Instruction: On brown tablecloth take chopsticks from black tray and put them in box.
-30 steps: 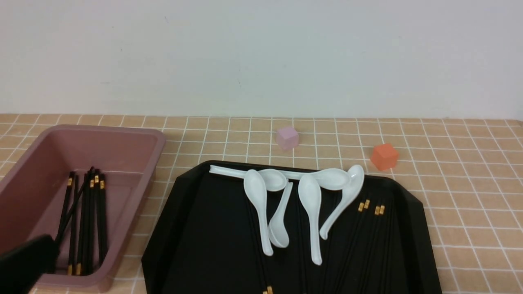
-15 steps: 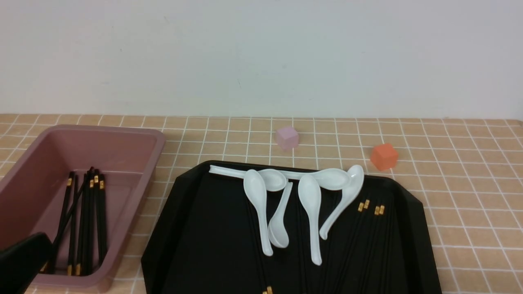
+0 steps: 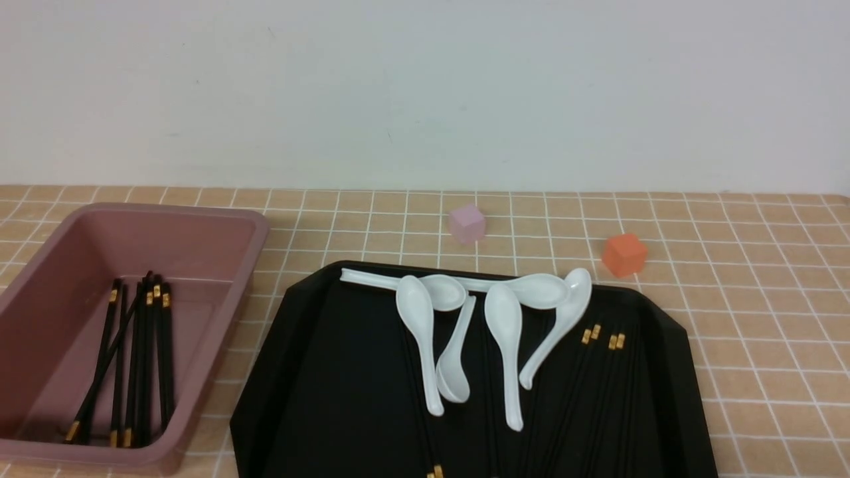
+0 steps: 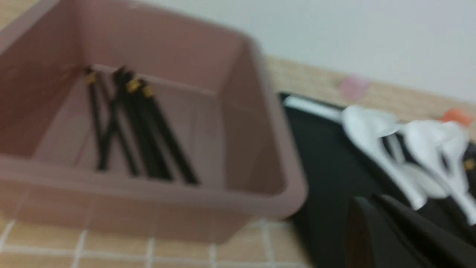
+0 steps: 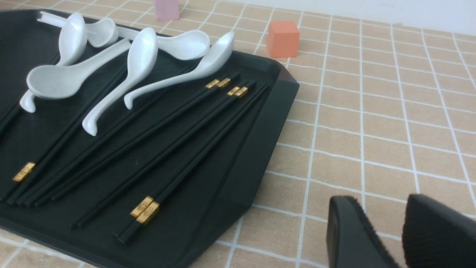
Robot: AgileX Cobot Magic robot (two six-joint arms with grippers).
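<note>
Front view shows no arm at all: just the tan-orange grid-printed tablecloth (image 3: pixel 764 318), the deep dusty-pink plastic box (image 3: pixel 219 265) at left w/ a bundle of thin black gold-banded chopsticks (image 3: pixel 136 358) lying in it, and the wide glossy black tray (image 3: pixel 319 372) beside it, still carrying white ceramic soup spoons (image 3: pixel 505 332) plus more black chopsticks (image 3: pixel 601 372), hard to make out against the tray there. Right wrist view shows those tray chopsticks (image 5: pixel 178 137) far more clearly, side by side under and beside the spoons (image 5: pixel 137 63), gold bands at both ends. It also shows the right gripper (image 5: pixel 379 230) over bare cloth just off the tray's corner (image 5: pixel 260 149), fingers narrowly apart, holding nothing. Left wrist view, blurred, looks into the box (image 4: pixel 267 123) at its chopsticks (image 4: pixel 137 126); the left gripper (image 4: pixel 394 230) is only a dark shape near the tray edge, shut on nothing. Small pink cube (image 3: pixel 467 224) and orange cube (image 3: pixel 624 254) sit on cloth behind the tray.
</note>
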